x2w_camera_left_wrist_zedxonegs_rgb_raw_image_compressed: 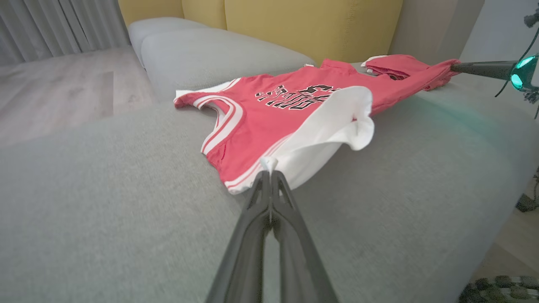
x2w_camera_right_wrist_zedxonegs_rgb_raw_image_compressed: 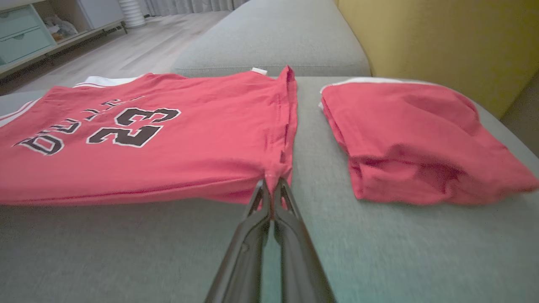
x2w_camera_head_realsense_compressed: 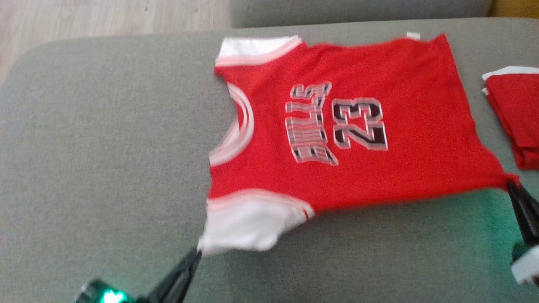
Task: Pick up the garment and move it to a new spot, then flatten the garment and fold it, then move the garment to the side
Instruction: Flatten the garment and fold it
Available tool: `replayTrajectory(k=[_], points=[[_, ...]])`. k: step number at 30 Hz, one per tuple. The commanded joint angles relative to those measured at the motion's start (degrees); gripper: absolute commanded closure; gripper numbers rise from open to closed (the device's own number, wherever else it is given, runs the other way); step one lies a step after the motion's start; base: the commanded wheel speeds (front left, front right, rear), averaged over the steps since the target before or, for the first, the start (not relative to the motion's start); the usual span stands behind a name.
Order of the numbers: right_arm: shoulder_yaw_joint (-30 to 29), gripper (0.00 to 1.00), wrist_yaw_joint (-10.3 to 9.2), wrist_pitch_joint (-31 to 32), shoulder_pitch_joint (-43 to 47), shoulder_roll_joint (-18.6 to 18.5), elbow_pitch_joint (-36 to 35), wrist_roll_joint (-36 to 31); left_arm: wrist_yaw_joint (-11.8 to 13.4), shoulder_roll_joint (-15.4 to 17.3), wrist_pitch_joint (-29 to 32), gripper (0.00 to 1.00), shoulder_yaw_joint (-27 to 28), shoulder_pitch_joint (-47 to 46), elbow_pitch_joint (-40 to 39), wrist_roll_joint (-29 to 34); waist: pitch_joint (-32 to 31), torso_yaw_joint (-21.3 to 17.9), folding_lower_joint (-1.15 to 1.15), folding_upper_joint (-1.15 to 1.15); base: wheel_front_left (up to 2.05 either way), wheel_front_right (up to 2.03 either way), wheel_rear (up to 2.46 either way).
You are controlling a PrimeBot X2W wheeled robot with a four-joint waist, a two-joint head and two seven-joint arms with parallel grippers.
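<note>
Red garment [x2w_camera_head_realsense_compressed: 379,126] spread on grey sofa cushion [x2w_camera_head_realsense_compressed: 105,147]; left hand [x2w_camera_head_realsense_compressed: 198,251] pinching white sleeve edge, right hand [x2w_camera_head_realsense_compressed: 510,185] pinching hem corner. Risk: uneven pull slips thin pinch, or hem snags folded red pile [x2w_camera_head_realsense_compressed: 516,109] nearby

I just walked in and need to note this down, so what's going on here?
The robot has a red jersey, numbered 23, spread front-up on the grey sofa cushion, not yet folded. Its left gripper is pinched shut on the white sleeve at the near corner. Its right gripper is pinched shut on the near hem corner, so the near edge looks stretched between them. A second red garment lies folded beside the hem, apart from the jersey.
</note>
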Motion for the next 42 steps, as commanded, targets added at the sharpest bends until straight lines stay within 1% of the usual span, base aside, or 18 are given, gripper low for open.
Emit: replayTrajectory(k=[1,4,7,10,14,16,17,20,23,28,32,33,34,35,38,42], points=[[-1.5,1.0,-0.04,-0.4,1.2,-1.9,-2.2,-0.8,0.5,1.4,-0.1,1.0,3.2,-0.8,-2.3,-0.4,-0.4,-0.4,0.02,-0.01,0.0,0.0,0.0],[-5.2,1.0,-0.04,0.9,4.9,-0.5,-5.2,-2.3,0.4,1.3,-0.1,1.0,4.2,1.5,-3.9,-0.8,-0.3,-0.4,0.02,-0.01,0.0,0.0,0.0],[-8.2,1.0,-0.04,2.7,6.1,1.0,-7.5,-3.9,-0.7,1.4,-0.1,1.0,5.0,0.0,-3.8,0.1,0.5,0.0,0.02,-0.01,0.0,0.0,0.0],[-10.5,1.0,-0.04,4.9,5.7,2.6,-8.7,-5.2,-2.9,0.8,-0.1,1.0,5.3,-4.8,-1.9,1.5,2.0,0.9,0.02,-0.01,0.0,0.0,0.0],[-12.2,1.0,-0.04,7.7,2.9,3.9,-9.1,-6.6,-6.3,-1.0,0.0,1.0,5.2,-14.2,2.2,3.1,4.3,1.7,0.02,-0.01,0.0,0.0,0.0],[-12.7,1.0,-0.04,9.1,0.9,4.1,-9.4,-7.3,-8.0,-2.0,0.0,1.0,5.0,-19.5,4.6,4.4,5.5,1.8,0.02,-0.01,0.0,0.0,0.0],[-12.7,1.0,-0.04,9.1,0.9,4.1,-9.4,-7.3,-8.0,-2.0,0.0,1.0,5.0,-19.5,4.6,4.4,5.5,1.8,0.02,-0.01,0.0,0.0,0.0],[-12.5,1.0,-0.04,10.9,-3.3,4.6,-8.7,-7.9,-10.2,-3.7,0.0,1.0,4.8,-27.1,9.0,5.5,7.4,1.5,0.02,-0.01,0.0,0.0,0.0],[-11.9,1.0,-0.04,12.3,-7.6,5.0,-7.1,-8.5,-11.8,-5.5,-0.1,1.0,4.1,-34.1,13.6,6.6,9.0,1.4,0.02,-0.01,0.0,0.0,0.0],[-10.9,1.0,-0.04,12.3,-13.1,5.0,-3.9,-9.8,-13.1,-7.6,-0.1,1.0,2.5,-43.4,19.8,8.8,10.9,1.4,0.02,-0.01,0.0,0.0,0.0],[-10.0,1.0,-0.04,11.9,-15.2,4.9,-1.9,-10.5,-13.4,-9.0,-0.1,1.0,2.5,-47.0,22.4,8.8,11.7,1.4,0.02,-0.01,0.0,0.0,0.0],[-9.6,0.95,-0.04,11.7,-15.5,5.0,-1.5,-10.7,-13.5,-9.3,-0.1,0.95,2.5,-47.2,23.4,8.2,11.7,1.4,0.02,-0.01,0.0,0.0,0.0],[-9.4,0.56,-0.04,11.4,-15.6,5.2,-1.0,-10.8,-13.5,-9.5,-0.1,0.59,2.3,-47.2,24.5,7.6,11.6,1.3,0.02,-0.01,0.0,0.0,0.0],[-9.3,0.0,-0.04,11.2,-15.8,5.4,-0.5,-11.0,-13.5,-9.7,-0.1,0.0,2.4,-47.2,25.0,7.4,11.5,1.3,0.02,-0.01,0.0,0.0,0.0],[-10.2,0.0,-0.04,9.4,-15.9,6.8,0.8,-12.0,-13.1,-10.6,-0.1,0.0,4.9,-44.8,24.4,6.5,10.8,1.1,0.02,-0.01,0.0,0.0,0.0],[-10.7,0.0,-0.04,7.4,-14.6,8.5,1.4,-13.6,-9.9,-12.7,-0.1,0.0,9.2,-36.2,21.8,4.7,9.5,0.9,0.02,-0.01,0.0,0.0,0.0]])
